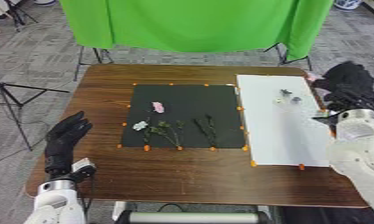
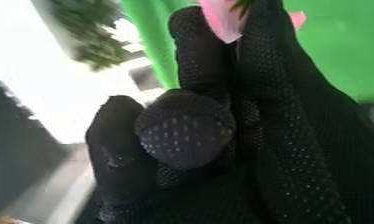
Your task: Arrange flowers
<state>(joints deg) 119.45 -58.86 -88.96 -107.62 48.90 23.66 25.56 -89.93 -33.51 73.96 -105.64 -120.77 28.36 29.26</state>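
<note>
Table (image 1: 183, 175): brown wood, green cloth (image 1: 201, 25) beyond.
Right hand (image 1: 348, 84): your 1 o'clock, gripping a pink flower (image 2: 222, 22).
Risk: a loose grip could drop your flower; squeezing could bruise petals.
Black mat (image 1: 188, 95): 12 o'clock, bearing blooms (image 1: 158, 107) and stems (image 1: 211, 129).
Left hand (image 1: 66, 134): open, 11 o'clock.

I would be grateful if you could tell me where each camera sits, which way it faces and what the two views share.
Head view: on the robot's head, looking forward and down at the table; left arm comes in from the bottom edge and right arm from the right edge, with left hand and right hand.
Right wrist view: on the right arm's wrist, looking along that hand's black glove to pink petals at its fingers.
Shared: the right hand, those petals and the green cloth.
</note>
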